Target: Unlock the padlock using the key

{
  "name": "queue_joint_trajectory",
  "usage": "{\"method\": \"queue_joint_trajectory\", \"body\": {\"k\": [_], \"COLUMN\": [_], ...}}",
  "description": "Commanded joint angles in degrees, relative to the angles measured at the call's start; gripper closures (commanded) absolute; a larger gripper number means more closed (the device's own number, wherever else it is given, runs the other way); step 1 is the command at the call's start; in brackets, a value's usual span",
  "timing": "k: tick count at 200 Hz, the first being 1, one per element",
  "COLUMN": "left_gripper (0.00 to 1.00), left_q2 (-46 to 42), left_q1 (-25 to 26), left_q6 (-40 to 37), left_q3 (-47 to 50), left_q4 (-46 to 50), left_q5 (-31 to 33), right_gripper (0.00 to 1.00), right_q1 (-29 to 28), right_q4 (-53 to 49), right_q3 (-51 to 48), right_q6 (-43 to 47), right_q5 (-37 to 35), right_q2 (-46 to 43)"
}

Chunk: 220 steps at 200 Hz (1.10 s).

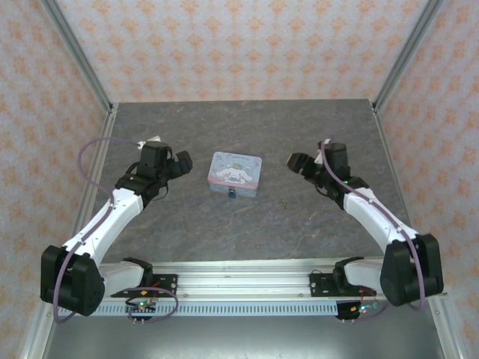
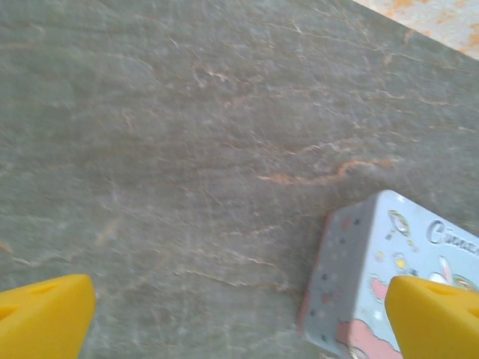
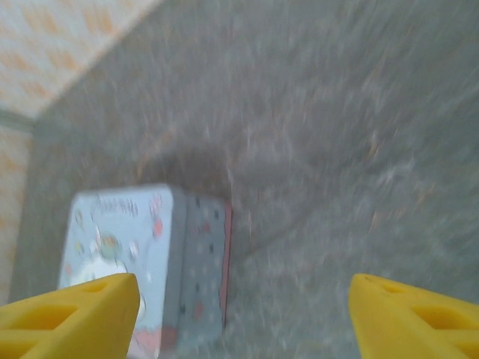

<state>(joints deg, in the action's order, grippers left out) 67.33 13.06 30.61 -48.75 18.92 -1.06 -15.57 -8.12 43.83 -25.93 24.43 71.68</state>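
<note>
The tiny dark teal padlock (image 1: 233,194) hangs at the front edge of a pale blue cartoon tin (image 1: 235,173) in the middle of the table. I cannot make out a key. My left gripper (image 1: 182,164) hovers just left of the tin, open and empty. In the left wrist view its yellow fingertips (image 2: 45,315) stand wide apart, and the tin's corner (image 2: 359,284) lies at the lower right. My right gripper (image 1: 297,164) hovers to the tin's right, also open and empty. Its wrist view is blurred, with the tin (image 3: 135,247) at the lower left beside one yellow fingertip (image 3: 75,314).
The grey stone-patterned table (image 1: 314,217) is walled by patterned panels with metal posts (image 1: 78,56) at the back corners. A metal rail (image 1: 239,288) carrying the arm bases runs along the near edge.
</note>
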Motion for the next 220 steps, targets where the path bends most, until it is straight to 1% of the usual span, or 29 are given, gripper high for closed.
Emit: {"method": "queue_joint_trajectory", "body": {"k": [1,41,75,107,150,179,199,220], "left_gripper": [0.00,0.00,0.00,0.00,0.00,0.00,0.00,0.00], "left_q2": [-0.9,1.4,3.3,4.8,5.3,5.4,5.2,5.0], "left_q1": [1.2,2.1,2.1,2.1,2.1,2.1,2.2,2.1], "left_q6": [6.9,9.6,9.4,10.6,11.1,11.0,11.0,11.1], "left_q3": [1.7,2.1,0.5,-0.7,-1.2,-1.3,-1.6,-2.0], "left_q4": [1.9,0.3,0.7,0.3,0.2,0.6,1.0,2.0], "left_q5": [-4.0,-7.2,-7.7,-9.8,-10.4,-10.8,-11.1,-11.3], "right_gripper": [0.27,0.31,0.32,0.33,0.35,0.35,0.35,0.35], "right_q1": [-5.9,-16.7,-21.5,-22.8,-22.8,-22.6,-22.5,-22.5], "right_q4": [-9.2,-12.7,-12.6,-12.2,-12.7,-13.7,-13.7,-14.0], "right_q3": [1.9,5.0,7.9,12.1,18.9,23.2,23.5,20.5], "right_q6": [0.1,-1.0,-2.4,-2.7,-2.7,-2.3,-2.6,-3.4], "right_q5": [-2.2,-8.9,-11.7,-12.3,-17.8,-18.7,-17.7,-18.4], "right_q2": [2.3,9.6,15.7,21.3,27.1,30.5,30.0,26.2]}}
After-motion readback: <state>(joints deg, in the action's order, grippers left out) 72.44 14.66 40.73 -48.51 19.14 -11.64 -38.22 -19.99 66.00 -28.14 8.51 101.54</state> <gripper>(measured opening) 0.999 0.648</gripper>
